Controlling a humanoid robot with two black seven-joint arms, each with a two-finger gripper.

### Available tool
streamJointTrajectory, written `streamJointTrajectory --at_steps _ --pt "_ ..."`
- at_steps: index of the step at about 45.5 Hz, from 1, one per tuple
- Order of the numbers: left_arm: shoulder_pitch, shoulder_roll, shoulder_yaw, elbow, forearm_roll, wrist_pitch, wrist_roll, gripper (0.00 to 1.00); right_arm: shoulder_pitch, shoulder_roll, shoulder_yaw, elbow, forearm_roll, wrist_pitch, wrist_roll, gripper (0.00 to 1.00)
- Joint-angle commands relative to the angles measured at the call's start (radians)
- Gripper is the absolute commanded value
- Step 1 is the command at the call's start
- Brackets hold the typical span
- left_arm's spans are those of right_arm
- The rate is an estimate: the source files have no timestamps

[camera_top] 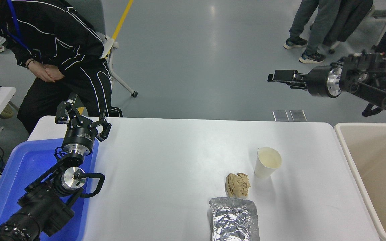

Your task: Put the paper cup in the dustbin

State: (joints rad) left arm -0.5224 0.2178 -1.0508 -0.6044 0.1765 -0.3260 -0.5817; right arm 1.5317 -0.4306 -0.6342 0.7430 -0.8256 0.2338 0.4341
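Desk [179, 157]: white, grey floor beyond.
Cup [267, 162]: upright, 3 o'clock of desk centre; paper ball [237, 184] near at its 7 o'clock.
Bin [354, 167]: off desk's 3 o'clock edge.
Right gripper [273, 76]: high at 1 o'clock, empty; spread cannot be told.
Left gripper [80, 118]: parked, released.
Progress: nothing done; grasp, carry, drop remain.

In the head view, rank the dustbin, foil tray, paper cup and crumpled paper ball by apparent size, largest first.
1. dustbin, though cut off by the picture's edge
2. foil tray, also partly cut off
3. paper cup and crumpled paper ball: too alike to rank
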Motion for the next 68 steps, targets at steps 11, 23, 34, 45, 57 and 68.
streamJointTrajectory --at_steps 11,23,34,45,57,68 --pt "0.001 0.000 0.000 0.000 0.000 -0.001 -0.001 1.00 -0.053 0.082 -0.035 0.131 -0.224 -0.008 -0.001 0.99" --pt "0.001 0.000 0.000 0.000 0.000 -0.001 -0.001 1.00 -0.146 0.072 -0.035 0.076 -0.222 -0.039 -0.005 0.99" --pt "0.001 0.000 0.000 0.000 0.000 -0.001 0.000 1.00 -0.174 0.032 -0.032 0.073 -0.222 -0.054 -0.003 0.99" --pt "0.001 0.000 0.000 0.000 0.000 0.001 0.000 1.00 -0.232 0.030 -0.030 0.006 -0.222 -0.071 -0.003 0.99" --pt "0.001 0.000 0.000 0.000 0.000 -0.001 -0.001 1.00 -0.275 0.036 -0.030 -0.024 -0.213 -0.119 -0.005 0.97" --pt "0.001 0.000 0.000 0.000 0.000 -0.001 0.000 1.00 -0.329 0.039 -0.027 -0.071 -0.208 -0.123 -0.005 0.98"
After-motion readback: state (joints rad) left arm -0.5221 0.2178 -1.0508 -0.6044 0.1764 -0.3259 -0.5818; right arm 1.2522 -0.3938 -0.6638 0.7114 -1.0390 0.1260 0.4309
